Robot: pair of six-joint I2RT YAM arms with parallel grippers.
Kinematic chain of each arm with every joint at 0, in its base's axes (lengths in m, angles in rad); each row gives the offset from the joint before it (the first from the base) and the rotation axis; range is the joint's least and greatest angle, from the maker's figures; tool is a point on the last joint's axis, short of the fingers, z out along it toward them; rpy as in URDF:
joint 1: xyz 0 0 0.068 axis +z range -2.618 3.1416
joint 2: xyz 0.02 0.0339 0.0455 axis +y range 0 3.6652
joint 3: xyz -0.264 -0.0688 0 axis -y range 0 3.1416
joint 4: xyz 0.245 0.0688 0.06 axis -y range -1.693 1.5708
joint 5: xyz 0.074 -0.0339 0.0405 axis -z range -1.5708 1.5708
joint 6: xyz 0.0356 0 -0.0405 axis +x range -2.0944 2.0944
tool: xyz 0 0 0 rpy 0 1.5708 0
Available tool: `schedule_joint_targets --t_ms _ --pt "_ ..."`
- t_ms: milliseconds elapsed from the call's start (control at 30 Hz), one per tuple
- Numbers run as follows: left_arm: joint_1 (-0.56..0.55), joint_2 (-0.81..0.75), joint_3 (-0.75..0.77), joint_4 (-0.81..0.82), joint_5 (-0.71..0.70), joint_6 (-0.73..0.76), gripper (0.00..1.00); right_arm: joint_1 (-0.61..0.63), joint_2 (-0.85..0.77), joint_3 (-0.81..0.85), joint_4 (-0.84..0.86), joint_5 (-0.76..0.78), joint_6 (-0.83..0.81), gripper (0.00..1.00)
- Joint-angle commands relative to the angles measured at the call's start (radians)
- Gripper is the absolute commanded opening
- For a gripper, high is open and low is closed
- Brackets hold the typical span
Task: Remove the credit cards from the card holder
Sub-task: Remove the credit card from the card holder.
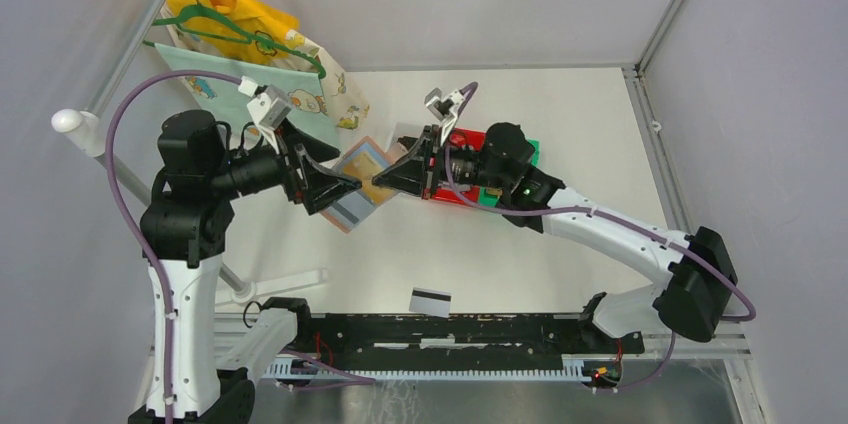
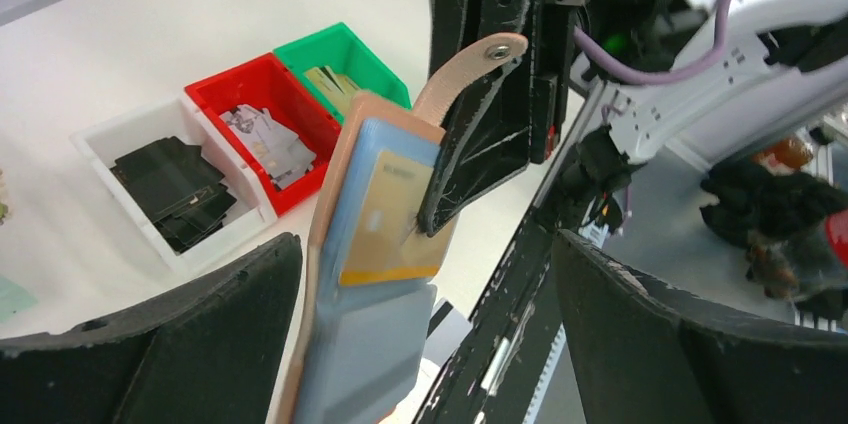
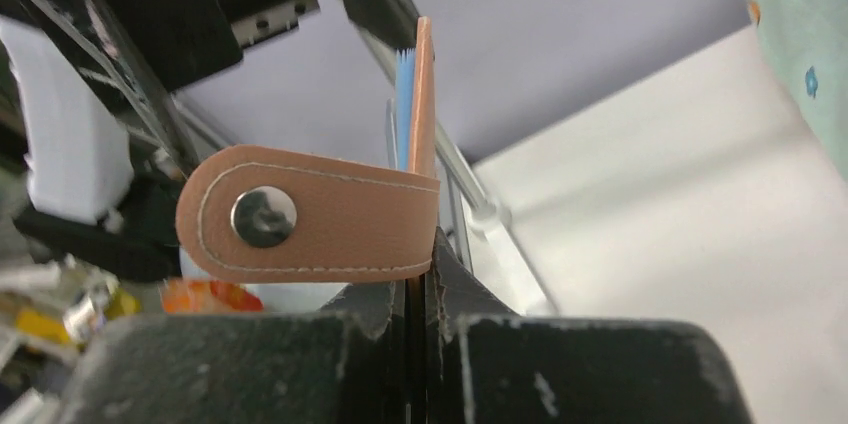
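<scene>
White bin (image 2: 120, 129), red bin (image 2: 225, 77), green bin (image 2: 380, 69) in a row — a green hanger (image 1: 222, 24) carries bags (image 1: 265, 16).

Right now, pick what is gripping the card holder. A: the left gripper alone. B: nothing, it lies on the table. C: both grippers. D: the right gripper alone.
D: the right gripper is shut on the card holder, while the left gripper has its fingers wide open on either side of it.

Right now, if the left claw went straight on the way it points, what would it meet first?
The card holder. It stands just ahead of the open left claw, in line with the gap between its fingers, pinched by the right claw. Depth is unclear, but the holder looks nearest.
</scene>
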Motion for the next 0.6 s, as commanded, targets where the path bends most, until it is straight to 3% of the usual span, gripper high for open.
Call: schedule_joint_targets --t_ms 0,167,300,567 --pt "-0.003 -0.024 -0.001 -0.091 0.107 0.229 0.96 0.005 -0.033 0.145 -0.4 -0.207 -0.324 0.0" --pt "-0.003 -0.004 -0.009 -0.295 0.159 0.444 0.82 0.006 0.003 0.271 -0.593 -0.279 -0.459 0.0" --pt "-0.004 0.02 -0.021 -0.395 0.176 0.541 0.66 0.01 0.037 0.336 -0.644 -0.309 -0.483 0.0" --pt "-0.003 0.044 -0.07 -0.412 0.232 0.531 0.63 0.066 0.11 0.437 -0.73 -0.323 -0.539 0.0"
